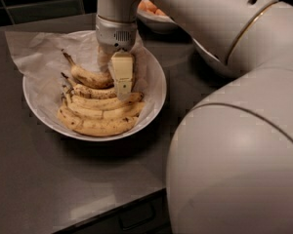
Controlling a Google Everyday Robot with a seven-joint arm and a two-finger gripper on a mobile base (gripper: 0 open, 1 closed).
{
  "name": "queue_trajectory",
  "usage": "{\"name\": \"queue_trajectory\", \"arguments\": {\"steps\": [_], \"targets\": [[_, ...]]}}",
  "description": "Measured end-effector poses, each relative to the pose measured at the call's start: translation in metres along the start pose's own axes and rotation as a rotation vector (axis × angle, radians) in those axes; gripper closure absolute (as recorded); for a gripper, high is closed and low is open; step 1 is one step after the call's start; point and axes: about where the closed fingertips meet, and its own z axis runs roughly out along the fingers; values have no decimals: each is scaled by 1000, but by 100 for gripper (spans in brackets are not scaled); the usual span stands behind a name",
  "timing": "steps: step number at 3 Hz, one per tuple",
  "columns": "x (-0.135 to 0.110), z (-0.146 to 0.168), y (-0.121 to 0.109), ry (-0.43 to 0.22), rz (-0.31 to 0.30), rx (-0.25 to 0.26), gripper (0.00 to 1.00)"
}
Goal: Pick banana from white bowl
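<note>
There hovers the grey-and-cream two-finger gripper (118, 77), right inside the wide, shallow white bowl (156, 89) lined with crinkled white paper, towards the far left corner of the dark grey counter (49, 179). It sits at the right end of the strongly curved, brown-speckled yellow banana (89, 77), which lies behind the bunch of paler bananas (100, 116). Claw open or gripping? Cannot tell.

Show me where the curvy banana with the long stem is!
In the camera view, the banana lies at the back left of the white bowl, just behind the bunch, with the gripper down at its right end.
</note>
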Motion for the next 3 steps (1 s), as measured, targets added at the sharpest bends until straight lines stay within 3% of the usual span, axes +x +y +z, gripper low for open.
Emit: {"name": "queue_trajectory", "arguments": {"steps": [1,2,3], "targets": [[0,0,0,0,0,0,22],[0,0,0,0,0,0,24],[-3,-3,-13,-9,3,45,28]]}}
